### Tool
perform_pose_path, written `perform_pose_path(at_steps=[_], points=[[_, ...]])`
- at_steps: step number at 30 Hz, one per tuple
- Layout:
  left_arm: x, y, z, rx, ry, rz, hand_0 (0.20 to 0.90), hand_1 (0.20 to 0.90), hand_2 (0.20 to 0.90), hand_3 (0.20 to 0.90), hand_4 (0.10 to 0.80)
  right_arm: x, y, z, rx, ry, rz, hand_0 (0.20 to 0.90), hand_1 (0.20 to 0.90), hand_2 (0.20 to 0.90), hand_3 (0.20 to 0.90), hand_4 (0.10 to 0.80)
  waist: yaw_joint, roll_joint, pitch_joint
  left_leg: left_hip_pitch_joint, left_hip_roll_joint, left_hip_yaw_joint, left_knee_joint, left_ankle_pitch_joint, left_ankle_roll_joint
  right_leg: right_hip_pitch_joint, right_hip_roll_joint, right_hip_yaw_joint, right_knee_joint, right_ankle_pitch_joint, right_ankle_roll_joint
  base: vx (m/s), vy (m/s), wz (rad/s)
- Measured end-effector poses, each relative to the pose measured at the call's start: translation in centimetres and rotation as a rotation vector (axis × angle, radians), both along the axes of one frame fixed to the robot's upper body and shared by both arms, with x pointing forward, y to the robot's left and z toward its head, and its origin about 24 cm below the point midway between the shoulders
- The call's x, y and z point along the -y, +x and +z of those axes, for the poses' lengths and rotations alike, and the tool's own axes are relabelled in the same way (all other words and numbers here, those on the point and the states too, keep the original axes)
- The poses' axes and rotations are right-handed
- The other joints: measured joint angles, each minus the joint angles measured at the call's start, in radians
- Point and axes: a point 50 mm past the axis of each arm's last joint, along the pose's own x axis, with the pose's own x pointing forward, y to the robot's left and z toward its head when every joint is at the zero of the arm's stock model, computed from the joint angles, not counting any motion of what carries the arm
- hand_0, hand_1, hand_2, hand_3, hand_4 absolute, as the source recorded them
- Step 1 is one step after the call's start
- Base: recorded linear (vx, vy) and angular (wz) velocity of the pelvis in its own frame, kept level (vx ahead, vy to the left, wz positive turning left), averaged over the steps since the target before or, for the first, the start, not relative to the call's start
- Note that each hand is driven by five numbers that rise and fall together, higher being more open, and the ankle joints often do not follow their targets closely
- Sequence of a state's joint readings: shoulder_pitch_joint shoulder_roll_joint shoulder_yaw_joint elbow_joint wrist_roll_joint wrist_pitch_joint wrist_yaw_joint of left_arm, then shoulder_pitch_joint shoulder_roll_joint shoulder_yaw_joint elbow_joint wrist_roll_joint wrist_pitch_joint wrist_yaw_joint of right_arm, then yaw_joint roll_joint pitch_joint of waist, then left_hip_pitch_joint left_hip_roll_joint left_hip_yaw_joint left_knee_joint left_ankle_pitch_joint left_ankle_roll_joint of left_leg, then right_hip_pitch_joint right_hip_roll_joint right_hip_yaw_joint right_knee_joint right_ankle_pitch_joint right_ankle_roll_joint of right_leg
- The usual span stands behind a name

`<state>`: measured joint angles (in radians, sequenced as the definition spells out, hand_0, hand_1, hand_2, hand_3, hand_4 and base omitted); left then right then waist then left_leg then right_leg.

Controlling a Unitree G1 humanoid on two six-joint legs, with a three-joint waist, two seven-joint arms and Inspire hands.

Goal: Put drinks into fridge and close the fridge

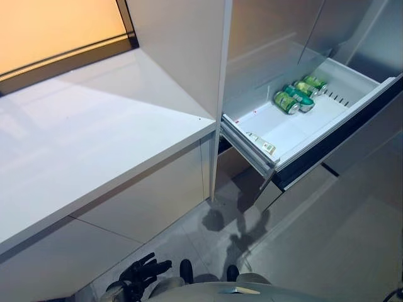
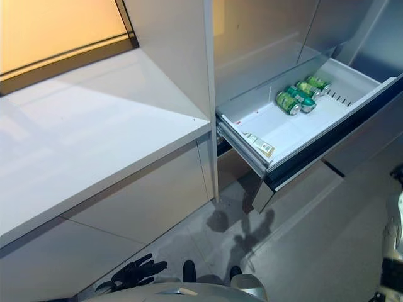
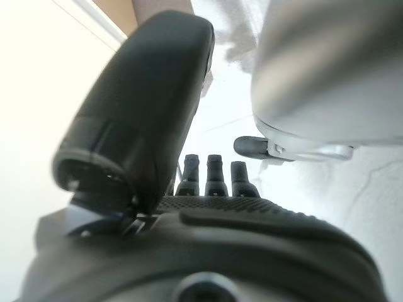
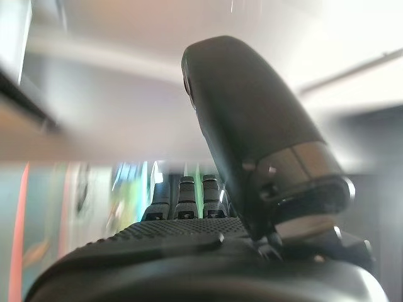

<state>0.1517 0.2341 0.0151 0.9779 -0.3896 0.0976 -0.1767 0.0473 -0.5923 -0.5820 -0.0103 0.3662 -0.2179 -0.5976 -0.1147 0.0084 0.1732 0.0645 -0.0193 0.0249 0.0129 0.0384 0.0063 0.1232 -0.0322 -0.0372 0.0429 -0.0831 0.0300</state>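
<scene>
Four green drink cans (image 1: 298,94) already lay in the open fridge drawer (image 1: 296,135), well ahead of both hands (each empty, fingers relaxed): left hand (image 1: 140,273) hung low; right hand (image 4: 208,245) swinging up, leaving closing.

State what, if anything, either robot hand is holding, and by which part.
Nothing is held. The left hand hangs low with relaxed fingers, and the right hand is open too; the green cans lie in the open fridge drawer.
</scene>
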Motion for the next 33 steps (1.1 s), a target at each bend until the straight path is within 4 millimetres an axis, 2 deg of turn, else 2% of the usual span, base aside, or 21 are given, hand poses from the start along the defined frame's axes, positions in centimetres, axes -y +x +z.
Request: perform_pose_path(at_steps=[1,3,8,12,17,19,22,27,30,33], points=[[0.0,-0.4,-0.1,-0.009,-0.001,0.001,0.9,0.9,0.9,0.9,0.8,0.3,-0.3,-0.5,-0.004,0.022,-0.019,0.9,0.9,0.9,0.9,0.8,-0.009,0.006,-0.003,-0.001,0.0,0.001,0.02,-0.013,0.001,-0.008,-0.002,0.004,0.029,-0.016,0.001,0.037,-0.019,-0.01],[-0.1,-0.8,-0.2,-0.021,0.006,0.005,0.9,0.9,0.9,0.9,0.8,1.2,-2.4,-3.3,-0.058,0.104,-0.087,0.9,0.9,0.9,0.9,0.8,-0.021,0.002,-0.002,-0.024,-0.003,0.001,0.107,-0.06,0.004,-0.038,-0.012,0.004,0.138,-0.075,-0.007,0.0,0.0,0.0],[-0.4,-0.5,0.0,-0.013,0.045,0.025,0.9,0.9,0.9,0.9,0.8,2.2,-4.3,-8.6,-0.162,0.308,-0.153,0.9,0.9,0.9,0.9,0.8,-0.028,-0.001,0.004,-0.133,-0.015,0.012,0.312,-0.149,0.001,-0.175,-0.029,0.021,0.388,-0.184,-0.014,-0.063,-0.002,-0.04],[-0.6,1.2,0.3,0.024,0.072,0.041,0.9,0.9,0.9,0.9,0.8,1.5,-4.1,-11.5,-0.229,0.412,-0.126,0.9,0.9,0.9,0.9,0.8,-0.028,0.011,0.038,-0.238,-0.015,0.014,0.452,-0.194,0.001,-0.284,-0.036,0.026,0.534,-0.234,-0.024,-0.092,0.032,-0.02],[-1.3,3.6,1.0,0.066,0.104,0.083,0.9,0.9,0.9,0.9,0.8,0.4,-1.7,-13.5,-0.294,0.478,0.0,0.9,0.9,0.9,0.9,0.8,-0.025,0.018,0.098,-0.345,-0.017,0.013,0.547,-0.209,-0.005,-0.404,-0.045,0.038,0.644,-0.252,-0.027,-0.056,0.02,-0.04],[-1.6,4.3,1.3,0.082,0.112,0.091,0.9,0.9,0.9,0.9,0.8,-0.1,-0.6,-13.5,-0.305,0.483,0.053,0.9,0.9,0.9,0.9,0.8,-0.021,0.018,0.128,-0.359,-0.018,0.014,0.568,-0.209,-0.005,-0.42,-0.043,0.043,0.67,-0.253,-0.029,-0.05,0.012,-0.04],[-2.0,5.9,1.8,0.104,0.122,0.096,0.9,0.9,0.9,0.9,0.8,-1.5,2.7,-12.6,-0.347,0.451,0.227,0.9,0.9,0.9,0.9,0.8,-0.017,0.019,0.168,-0.418,-0.032,0.012,0.609,-0.208,-0.002,-0.484,-0.049,0.053,0.726,-0.253,-0.031,-0.065,0.007,-0.02],[-1.4,7.5,2.3,0.132,0.126,0.045,0.9,0.9,0.9,0.9,0.8,-4.2,7.2,-10.6,-0.373,0.356,0.446,0.9,0.9,0.9,0.9,0.8,-0.005,0.027,0.206,-0.469,-0.047,0.007,0.636,-0.206,0.0,-0.541,-0.059,0.055,0.767,-0.253,-0.031,-0.05,0.001,0.05],[-0.9,8.6,2.6,0.151,0.117,0.021,0.9,0.9,0.9,0.9,0.8,-6.1,9.7,-8.7,-0.383,0.252,0.56,0.9,0.9,0.9,0.9,0.8,0.003,0.041,0.243,-0.491,-0.052,-0.004,0.652,-0.204,0.002,-0.559,-0.057,0.054,0.782,-0.253,-0.031,-0.01,-0.007,0.01],[-0.7,9.1,2.7,0.163,0.113,0.012,0.9,0.9,0.9,0.9,0.8,-7.9,10.9,-7.9,-0.403,0.177,0.644,0.9,0.9,0.9,0.9,0.8,0.008,0.041,0.254,-0.497,-0.053,-0.002,0.655,-0.203,0.002,-0.566,-0.058,0.053,0.783,-0.253,-0.032,0.011,-0.008,-0.01]])
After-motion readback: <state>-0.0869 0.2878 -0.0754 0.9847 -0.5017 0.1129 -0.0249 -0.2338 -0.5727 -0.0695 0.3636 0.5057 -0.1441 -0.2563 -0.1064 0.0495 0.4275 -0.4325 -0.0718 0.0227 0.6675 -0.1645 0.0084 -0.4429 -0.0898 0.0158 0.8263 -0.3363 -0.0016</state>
